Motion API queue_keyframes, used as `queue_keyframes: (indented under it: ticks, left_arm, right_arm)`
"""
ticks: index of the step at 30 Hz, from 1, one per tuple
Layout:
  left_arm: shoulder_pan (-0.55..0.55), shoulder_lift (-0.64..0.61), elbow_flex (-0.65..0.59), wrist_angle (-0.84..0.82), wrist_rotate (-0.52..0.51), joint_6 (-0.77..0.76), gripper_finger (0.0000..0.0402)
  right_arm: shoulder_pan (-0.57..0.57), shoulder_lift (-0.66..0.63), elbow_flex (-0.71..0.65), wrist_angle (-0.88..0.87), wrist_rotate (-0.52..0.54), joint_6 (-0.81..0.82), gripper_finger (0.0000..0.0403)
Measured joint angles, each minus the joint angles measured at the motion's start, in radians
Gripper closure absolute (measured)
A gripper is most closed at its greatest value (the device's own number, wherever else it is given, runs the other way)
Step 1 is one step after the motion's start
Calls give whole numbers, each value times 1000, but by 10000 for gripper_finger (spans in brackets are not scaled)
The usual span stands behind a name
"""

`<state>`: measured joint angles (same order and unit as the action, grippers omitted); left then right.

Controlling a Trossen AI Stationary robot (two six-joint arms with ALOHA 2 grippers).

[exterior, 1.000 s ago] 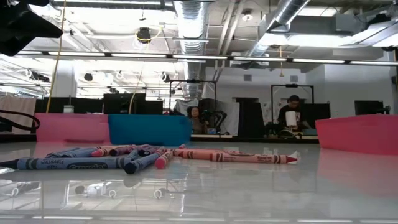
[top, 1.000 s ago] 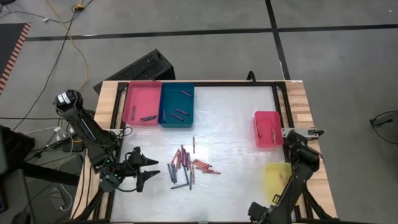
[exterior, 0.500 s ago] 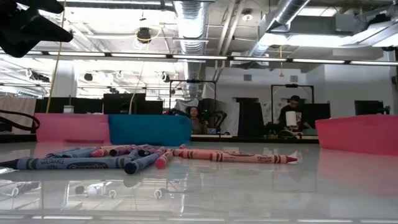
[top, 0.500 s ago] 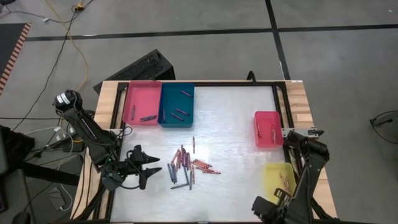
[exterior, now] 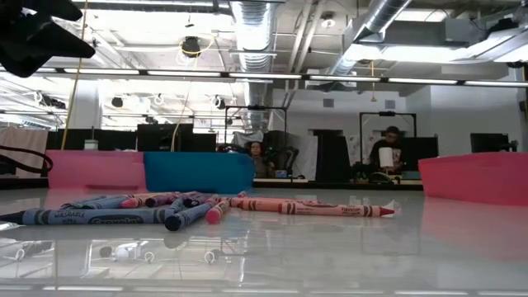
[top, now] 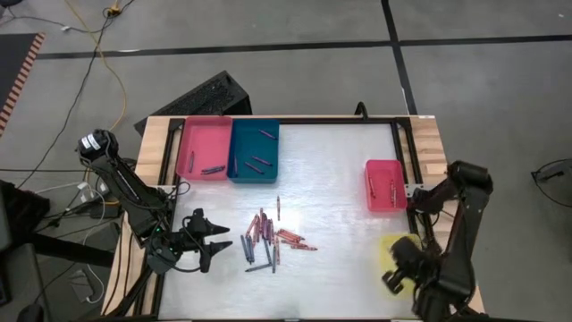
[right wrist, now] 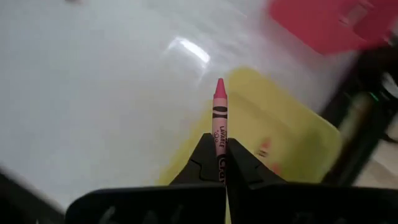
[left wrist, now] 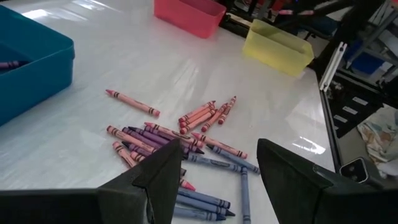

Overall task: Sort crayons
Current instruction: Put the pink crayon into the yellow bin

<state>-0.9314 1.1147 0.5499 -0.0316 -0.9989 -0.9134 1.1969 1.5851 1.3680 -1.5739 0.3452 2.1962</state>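
On your worktop [top: 340,179] the coloured trays ring a loose heap of crayons [top: 268,237] at centre, keeping each colour's bin within reach. Your left end effector [top: 207,243] waits wide open, empty, beside that heap. Your right end effector [right wrist: 219,163] is clamped on a pink crayon [right wrist: 219,109], paper-wrapped and pointed, above the yellow tray [right wrist: 292,146], likely for dropping.

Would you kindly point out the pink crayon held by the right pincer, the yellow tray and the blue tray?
pink crayon [right wrist: 219,115]: right wrist view, on its paper wrapper.
yellow tray [left wrist: 277,45]: left wrist view, on its near wall.
blue tray [top: 243,170]: high view, on its floor.
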Motion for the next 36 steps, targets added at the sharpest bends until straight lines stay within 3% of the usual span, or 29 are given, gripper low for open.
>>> queue_keyframes:
  ticks: [6,9,21,30,36]
  left_arm:
    - [0,0,0,-11,-4,-8,203]
    - [0,0,0,-11,-8,-8,203]
    - [0,0,0,-12,-10,-16,203]
    - [0,0,0,-15,-10,-18,203]
    - [0,0,0,-15,-10,-19,203]
  right_arm:
    - [2,-27,-125,21,-212,96,395]
    - [-29,-27,-167,53,-263,104,395]
    - [-97,-27,-230,247,-268,102,395]
    - [-108,19,-234,236,-276,99,395]
    - [-103,103,-234,243,-362,97,395]
